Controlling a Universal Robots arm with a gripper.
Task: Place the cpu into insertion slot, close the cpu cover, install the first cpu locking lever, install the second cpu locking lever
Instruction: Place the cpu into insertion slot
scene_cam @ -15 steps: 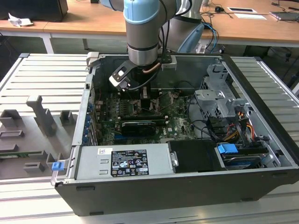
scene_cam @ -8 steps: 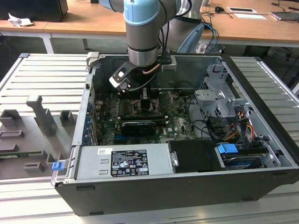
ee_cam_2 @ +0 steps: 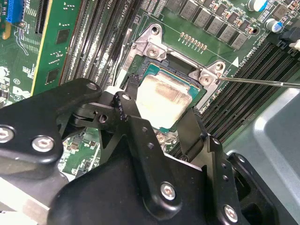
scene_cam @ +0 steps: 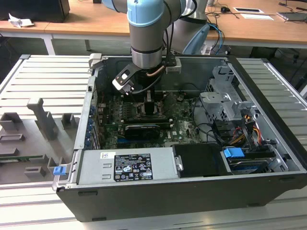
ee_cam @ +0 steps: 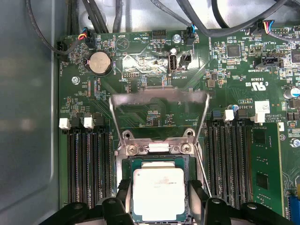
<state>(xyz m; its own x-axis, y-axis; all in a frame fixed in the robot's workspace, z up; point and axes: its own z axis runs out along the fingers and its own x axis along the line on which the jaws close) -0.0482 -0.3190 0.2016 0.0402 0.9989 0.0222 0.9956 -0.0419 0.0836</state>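
The cpu (ee_cam: 158, 193) (ee_cam_2: 161, 101), a pale silvery square chip, lies level in the insertion slot (ee_cam: 125, 174) (ee_cam_2: 152, 47) on the green board. My gripper (ee_cam: 159, 192) (ee_cam_2: 161, 105) (scene_cam: 148, 103) hangs low over the socket inside the open computer case. Its black fingers (ee_cam: 123, 190) (ee_cam_2: 127, 96) stand open around the chip, not holding it. The cpu cover (ee_cam: 159, 96) stands swung up on its hinge, away from the socket. A thin wire locking lever (ee_cam_2: 262, 83) (ee_cam: 200, 164) sticks out free beside the socket.
Long black memory slots (ee_cam: 89, 164) flank the socket on both sides. Cables (ee_cam: 220, 28) run along the case wall, near a coin battery (ee_cam: 99, 62). In the exterior view a power supply (scene_cam: 127, 165) sits at the front and a drive cage (scene_cam: 225, 103) on the exterior view's right.
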